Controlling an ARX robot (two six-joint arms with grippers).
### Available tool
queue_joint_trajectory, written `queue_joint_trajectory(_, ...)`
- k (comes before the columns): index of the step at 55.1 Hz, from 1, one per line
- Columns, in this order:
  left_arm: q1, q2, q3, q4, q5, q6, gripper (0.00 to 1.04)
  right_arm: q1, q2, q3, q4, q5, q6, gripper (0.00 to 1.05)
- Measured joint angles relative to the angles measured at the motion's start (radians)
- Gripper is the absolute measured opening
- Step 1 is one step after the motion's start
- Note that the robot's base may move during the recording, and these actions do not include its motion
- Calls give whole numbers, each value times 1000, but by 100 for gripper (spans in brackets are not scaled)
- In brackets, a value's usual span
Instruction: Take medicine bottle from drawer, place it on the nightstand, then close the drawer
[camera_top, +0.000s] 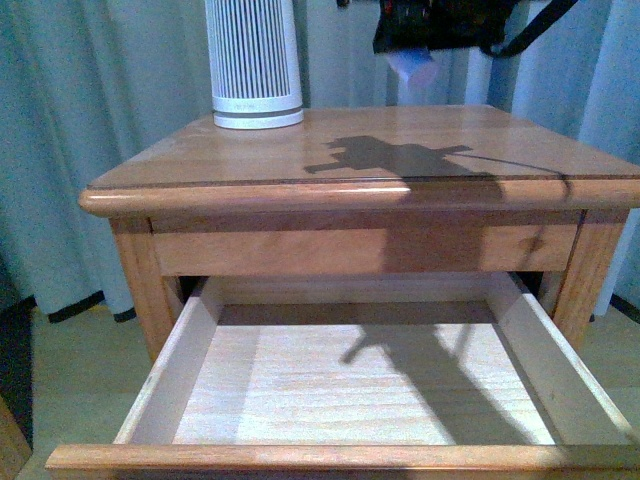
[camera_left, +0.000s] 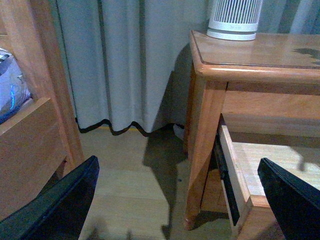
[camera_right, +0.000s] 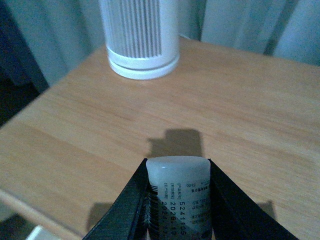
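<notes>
My right gripper (camera_top: 412, 62) is shut on the medicine bottle (camera_right: 178, 192), a small white bottle with a printed label, and holds it above the nightstand's glossy top (camera_top: 400, 150); the bottle also shows in the front view (camera_top: 412, 68). The top also shows in the right wrist view (camera_right: 240, 105). The drawer (camera_top: 350, 390) is pulled open below, its pale wood inside empty. My left gripper (camera_left: 180, 200) is open and empty, held back in front of the nightstand, with the open drawer's side (camera_left: 235, 175) near one finger.
A tall white ribbed cylinder appliance (camera_top: 253, 60) stands at the back left of the nightstand top. Pale curtains (camera_top: 90, 120) hang behind. Another wooden piece of furniture (camera_left: 30, 130) stands across the floor from the nightstand in the left wrist view.
</notes>
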Motion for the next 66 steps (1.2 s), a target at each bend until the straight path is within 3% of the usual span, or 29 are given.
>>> queue_joint_trajectory(24, 0, 0, 0, 0, 0, 0, 98, 6, 256, 264, -104, 71, -9, 28)
queue_joint_trajectory(30, 0, 0, 0, 0, 0, 0, 98, 14, 262, 275, -104, 70, -11, 49)
queue_joint_trajectory(38, 0, 0, 0, 0, 0, 0, 98, 17, 256, 262, -76, 55, -8, 69)
queue_joint_trajectory(49, 0, 0, 0, 0, 0, 0, 98, 16, 112, 89, 31, 14, 3, 99)
queue_joint_trajectory(62, 0, 0, 0, 0, 0, 0, 98, 34, -365, -352, 182, -63, 84, 98)
queue_joint_trajectory(66, 0, 0, 0, 0, 0, 0, 98, 41, -518, -502, 183, -65, 117, 87)
